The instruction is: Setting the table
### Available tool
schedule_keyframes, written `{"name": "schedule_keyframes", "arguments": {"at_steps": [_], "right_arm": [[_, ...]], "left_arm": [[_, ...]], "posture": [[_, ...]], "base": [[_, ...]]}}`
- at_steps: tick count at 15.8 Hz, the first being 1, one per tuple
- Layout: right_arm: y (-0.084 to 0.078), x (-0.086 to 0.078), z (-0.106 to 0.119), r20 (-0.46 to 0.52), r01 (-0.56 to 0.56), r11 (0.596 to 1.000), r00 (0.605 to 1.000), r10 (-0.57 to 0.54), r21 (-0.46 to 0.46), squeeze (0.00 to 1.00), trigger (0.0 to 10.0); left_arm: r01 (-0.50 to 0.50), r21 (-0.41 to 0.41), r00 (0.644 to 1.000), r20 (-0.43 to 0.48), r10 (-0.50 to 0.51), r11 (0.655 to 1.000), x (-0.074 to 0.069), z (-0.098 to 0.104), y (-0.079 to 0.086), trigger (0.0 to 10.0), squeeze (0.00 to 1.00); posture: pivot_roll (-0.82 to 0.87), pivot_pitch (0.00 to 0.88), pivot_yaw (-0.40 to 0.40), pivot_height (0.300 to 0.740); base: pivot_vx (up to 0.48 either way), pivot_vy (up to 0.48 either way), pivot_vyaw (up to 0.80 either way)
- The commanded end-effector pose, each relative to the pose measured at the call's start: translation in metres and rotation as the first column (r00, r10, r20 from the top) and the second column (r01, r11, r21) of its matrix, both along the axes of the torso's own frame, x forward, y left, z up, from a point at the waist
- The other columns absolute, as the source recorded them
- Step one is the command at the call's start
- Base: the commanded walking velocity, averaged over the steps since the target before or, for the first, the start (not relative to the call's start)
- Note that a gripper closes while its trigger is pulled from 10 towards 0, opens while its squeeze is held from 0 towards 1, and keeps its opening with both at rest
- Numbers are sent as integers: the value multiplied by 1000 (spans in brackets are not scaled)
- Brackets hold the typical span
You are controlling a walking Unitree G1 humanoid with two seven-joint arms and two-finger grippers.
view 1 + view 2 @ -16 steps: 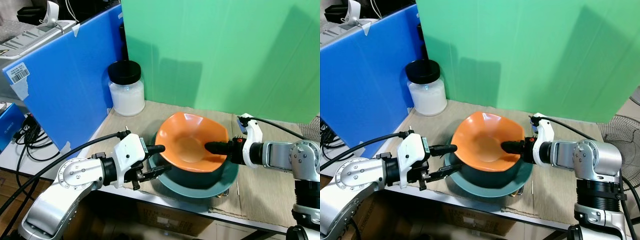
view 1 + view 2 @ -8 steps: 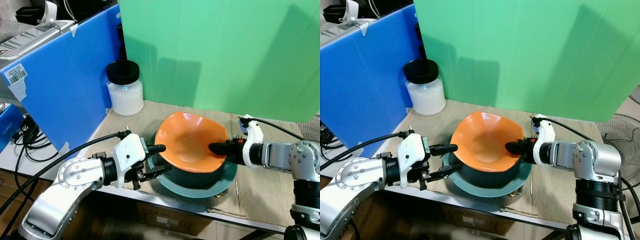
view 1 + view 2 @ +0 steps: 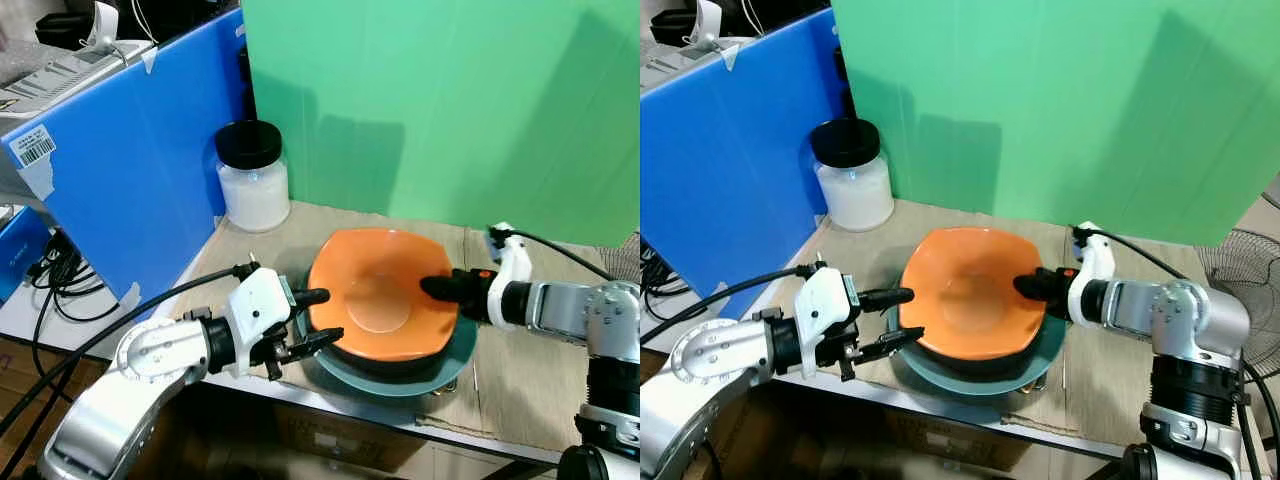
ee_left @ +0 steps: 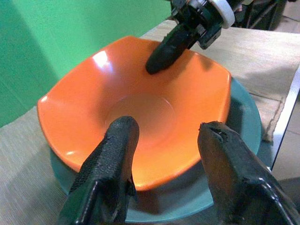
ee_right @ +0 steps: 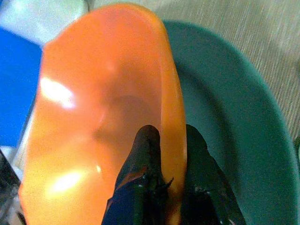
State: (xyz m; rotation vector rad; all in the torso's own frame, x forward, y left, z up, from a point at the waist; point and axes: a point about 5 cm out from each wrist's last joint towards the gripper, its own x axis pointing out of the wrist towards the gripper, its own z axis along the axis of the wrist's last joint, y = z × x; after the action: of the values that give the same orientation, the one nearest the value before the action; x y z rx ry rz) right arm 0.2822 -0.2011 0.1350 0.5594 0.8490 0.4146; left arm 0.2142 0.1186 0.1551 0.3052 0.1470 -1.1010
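Orange bowl (image 3: pixel 385 305) held tilted over the teal plate (image 3: pixel 455 358) at the table's near edge, my right gripper (image 3: pixel 440 287) pinching its right rim, my left gripper (image 3: pixel 322 315) fingers spread just beside its left side, jar (image 3: pixel 252 176) well behind.

this looks like a lab or test bench made up as a dining spot: a green backdrop screen (image 3: pixel 440 100) and a blue partition board (image 3: pixel 130 170) with a barcode sticker (image 3: pixel 32 149) wall in a small table (image 3: pixel 520 380), with loose cables (image 3: pixel 50 270) and equipment (image 3: pixel 60 70) behind.
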Motion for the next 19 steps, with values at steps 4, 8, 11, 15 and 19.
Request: {"name": "schedule_keyframes", "arguments": {"at_steps": [4, 8, 11, 15, 19], "right_arm": [[-9, 6, 27, 104, 58, 996, 992, -65, 63, 0, 0], [-37, 8, 42, 151, 169, 980, 971, -183, 103, 0, 0], [-56, 11, 41, 151, 262, 961, 950, -272, 85, 0, 0], [-84, 10, 38, 155, 364, 930, 917, -366, 45, 0, 0], [-132, 0, 43, 174, 534, 845, 831, -529, 19, 0, 0]], "left_arm": [[-96, -50, 995, 25, 97, 994, -7, 10, 3, 10000, 0], [-263, -70, 965, -11, 263, 962, -15, 5, 22, 10000, 0], [-373, 15, 927, -42, 374, 928, -8, -13, 36, 10000, 0], [-456, 128, 878, -96, 469, 881, 1, -38, 52, 10000, 0], [-443, 68, 892, -63, 447, 894, 14, -26, 51, 10000, 0]], "posture": [[-94, 0, 14, 740], [-103, 0, 29, 740], [-106, 0, 33, 740], [-115, 0, 40, 740], [-149, 0, 65, 740]], "base": [[0, 0, 0], [0, 0, 0], [0, 0, 0], [0, 0, 0], [0, 0, 0]]}}
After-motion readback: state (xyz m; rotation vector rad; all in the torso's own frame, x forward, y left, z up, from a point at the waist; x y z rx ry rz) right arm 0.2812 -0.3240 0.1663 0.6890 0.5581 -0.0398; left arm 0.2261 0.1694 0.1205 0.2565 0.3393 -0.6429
